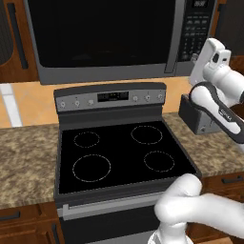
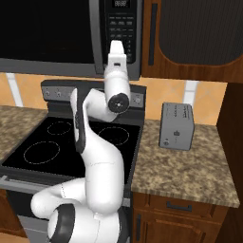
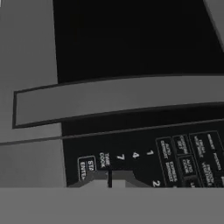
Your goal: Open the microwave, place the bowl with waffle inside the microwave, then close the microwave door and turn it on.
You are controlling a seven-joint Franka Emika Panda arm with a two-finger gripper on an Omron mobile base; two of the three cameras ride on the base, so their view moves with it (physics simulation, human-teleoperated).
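In the left base view, the microwave is filling the upper left and centre of the frame, its door lying shut, with the vertical handle bar standing toward the upper right of the black glass. Right of the handle, the keypad panel is sitting at the top right. Below, the black-topped stove is occupying the middle of the frame, and the granite counter is running along the left. At the far right, the white arm is reaching up toward the keypad, partly covering a grey toaster on the counter.

In the right base view, the microwave door is taking the upper left, the keypad panel is sitting at top centre with the arm's hand raised right against it, and the toaster is standing on the counter at centre right.

In the hand view, which is rolled sideways, the handle bar is crossing the middle from left to right, and the keypad buttons are showing at lower right. The gripper is sitting at bottom centre with its fingertips pressed together, holding nothing, right at the keypad beside the start button; contact cannot be told.

The bowl with waffle cannot be made out behind the dark glass.
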